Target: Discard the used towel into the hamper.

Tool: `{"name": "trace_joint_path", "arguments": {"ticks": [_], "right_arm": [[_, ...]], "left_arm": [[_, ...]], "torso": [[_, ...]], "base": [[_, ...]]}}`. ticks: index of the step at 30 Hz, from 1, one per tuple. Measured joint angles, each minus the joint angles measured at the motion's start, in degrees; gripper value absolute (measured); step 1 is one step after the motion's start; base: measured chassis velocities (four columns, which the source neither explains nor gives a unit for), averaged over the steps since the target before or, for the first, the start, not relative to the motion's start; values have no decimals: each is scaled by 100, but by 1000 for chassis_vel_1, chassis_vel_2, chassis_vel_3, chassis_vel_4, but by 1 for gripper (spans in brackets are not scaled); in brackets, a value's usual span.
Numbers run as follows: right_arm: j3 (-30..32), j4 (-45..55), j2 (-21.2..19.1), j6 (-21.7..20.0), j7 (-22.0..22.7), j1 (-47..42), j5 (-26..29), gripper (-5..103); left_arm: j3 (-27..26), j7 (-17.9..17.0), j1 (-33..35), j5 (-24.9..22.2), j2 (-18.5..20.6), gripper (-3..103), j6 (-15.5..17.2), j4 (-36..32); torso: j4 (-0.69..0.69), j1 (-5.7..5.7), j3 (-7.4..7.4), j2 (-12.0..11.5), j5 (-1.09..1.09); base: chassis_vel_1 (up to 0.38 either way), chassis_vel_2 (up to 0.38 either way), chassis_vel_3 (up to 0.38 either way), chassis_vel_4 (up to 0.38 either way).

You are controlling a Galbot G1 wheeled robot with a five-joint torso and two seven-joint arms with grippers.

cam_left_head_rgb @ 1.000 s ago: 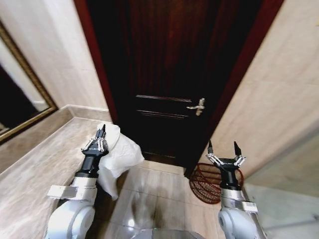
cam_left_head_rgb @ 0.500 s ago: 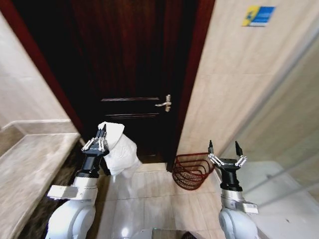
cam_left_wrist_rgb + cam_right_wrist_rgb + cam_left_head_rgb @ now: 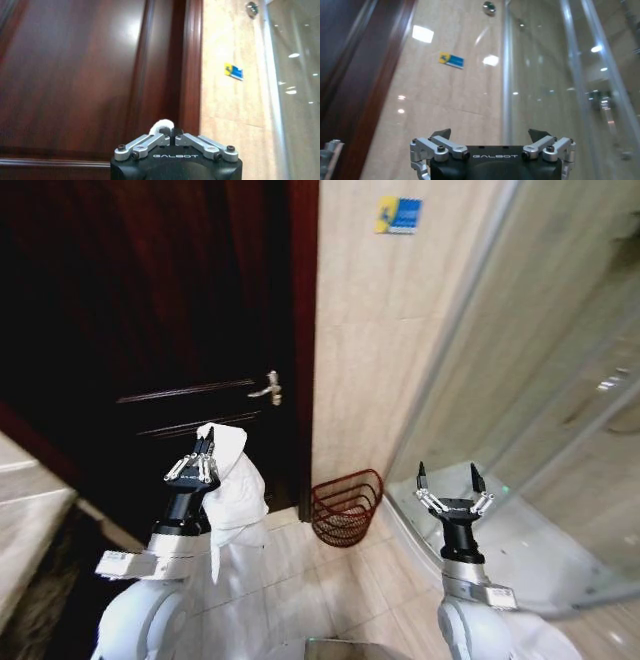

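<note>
Left hand (image 3: 203, 452) clamps towel (image 3: 235, 490); hamper (image 3: 346, 508) by wall.

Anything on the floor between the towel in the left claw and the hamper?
No. In the head view, bare tiled floor separates the towel hanging from the left claw from the hamper, which stands against the wall beside the dark door.

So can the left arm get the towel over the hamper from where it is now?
Probably, with a reach to its right: the left gripper holds the towel raised, and the floor between it and the hamper by the wall looks bare.
</note>
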Motion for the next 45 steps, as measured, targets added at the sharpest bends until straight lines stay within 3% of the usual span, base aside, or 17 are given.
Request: {"name": "trace_joint_path", "arguments": {"ticks": [22,37,45], "right_arm": [[-4,-72,45,4,1,-17,-11,100],[28,-361,117,21,6,91,-107,100],[72,-440,238,46,7,60,-231,100]], "left_arm": [[159,27,-92,108,9,0,-95,136],[575,379,-839,-209,400,0,-320,1418],[1104,413,-1773,-595,826,0,-324,2403]], "torso": [[-2,0,0,0,0],[0,0,0,0,0],[0,0,0,0,-1]], "base": [[-119,-120,-121,-121],[-3,-5,-3,-2],[0,0,0,0]]}}
